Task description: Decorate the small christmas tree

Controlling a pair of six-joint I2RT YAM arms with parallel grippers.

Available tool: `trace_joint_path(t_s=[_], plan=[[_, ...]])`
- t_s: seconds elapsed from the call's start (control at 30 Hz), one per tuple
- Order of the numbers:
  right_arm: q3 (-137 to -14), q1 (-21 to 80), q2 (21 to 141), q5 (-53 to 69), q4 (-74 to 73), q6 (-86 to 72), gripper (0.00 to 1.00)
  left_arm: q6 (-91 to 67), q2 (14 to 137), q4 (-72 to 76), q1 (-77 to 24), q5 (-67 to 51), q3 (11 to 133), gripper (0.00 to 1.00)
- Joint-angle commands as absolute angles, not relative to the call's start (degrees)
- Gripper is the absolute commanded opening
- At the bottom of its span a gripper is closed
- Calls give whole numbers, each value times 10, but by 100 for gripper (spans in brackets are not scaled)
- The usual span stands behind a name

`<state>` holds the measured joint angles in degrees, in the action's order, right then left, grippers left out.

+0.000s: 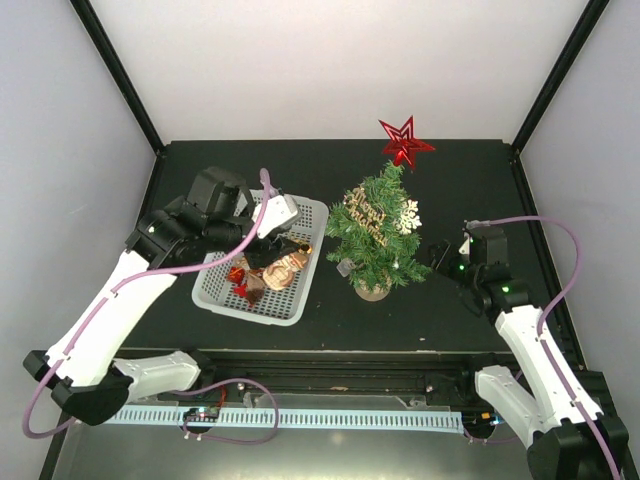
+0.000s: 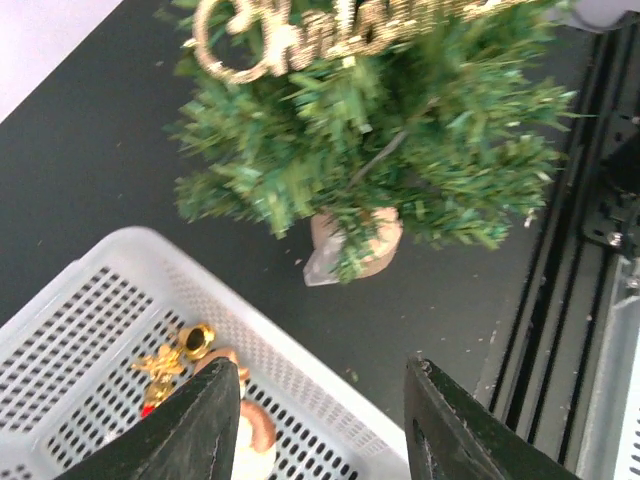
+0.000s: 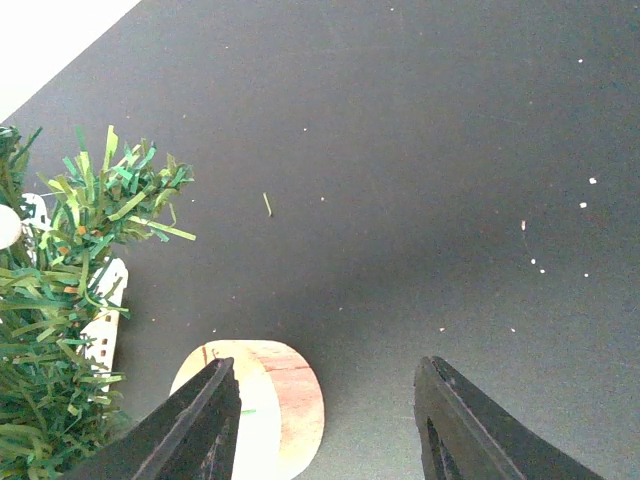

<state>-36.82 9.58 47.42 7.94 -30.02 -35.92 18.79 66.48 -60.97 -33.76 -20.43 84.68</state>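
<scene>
The small christmas tree (image 1: 378, 238) stands mid-table on a round tan base (image 1: 372, 291). It carries a red star (image 1: 405, 142), a gold script sign (image 1: 366, 214) and a white snowflake (image 1: 408, 216). The left wrist view shows the tree (image 2: 370, 130) and its base (image 2: 375, 245). My left gripper (image 1: 283, 243) is open and empty over the right side of the white basket (image 1: 215, 292); its jaws (image 2: 320, 400) are well above the basket. My right gripper (image 1: 437, 255) is open and empty just right of the tree, and in its wrist view (image 3: 325, 400) it hangs by the base (image 3: 285, 400).
The basket (image 2: 90, 330) holds several ornaments, among them a gold bell (image 2: 192, 340), a brown and white figure (image 2: 255, 435) and red pieces (image 1: 237, 274). Black frame posts and white walls enclose the table. A metal rail (image 1: 330, 360) runs along the near edge.
</scene>
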Motion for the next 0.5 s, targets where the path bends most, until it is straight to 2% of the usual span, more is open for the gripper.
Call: trace_joint_path(t_s=[0.0,0.17,0.33,0.47], plan=[[-377,93,479,68,-307,-355,49,195,659,-581,-374,-208,831,44],[-373,93,468,75,-309,-346,49,198,653,-538,-374,-121,762,44],[-366,93,460,71,-313,-338,49,255,661,-540,-348,-4,731,59],[-355,93,462,76,-304,-343,49,281,697,-618,-296,37,780,62]])
